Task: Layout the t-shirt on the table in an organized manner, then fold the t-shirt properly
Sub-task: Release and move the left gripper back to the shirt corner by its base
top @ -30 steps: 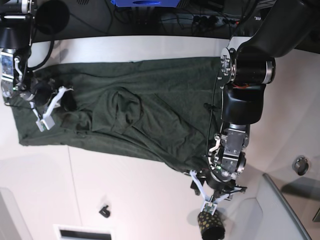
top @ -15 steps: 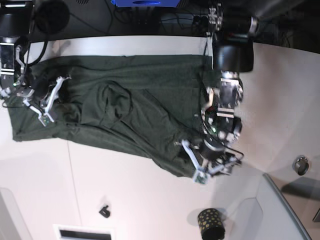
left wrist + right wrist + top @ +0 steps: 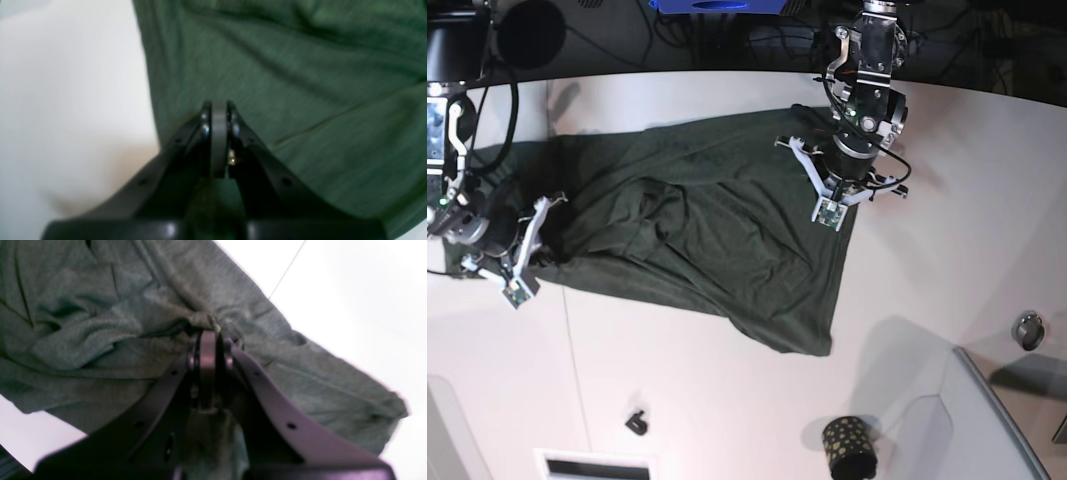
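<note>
1. base view: t-shirt [image 3: 697, 235] rumpled across upper middle of surface [image 3: 727, 400], layout unfinished, no fold made.
2. left hand [image 3: 839, 188] closed over shirt's right edge; pinch unclear.
3. right hand [image 3: 512, 262] closed on bunched cloth, left.

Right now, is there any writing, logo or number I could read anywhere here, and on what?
None can be read.
The t-shirt is plain, with no print.
The black cup carries only gold dots.
The table is bare white.
</note>
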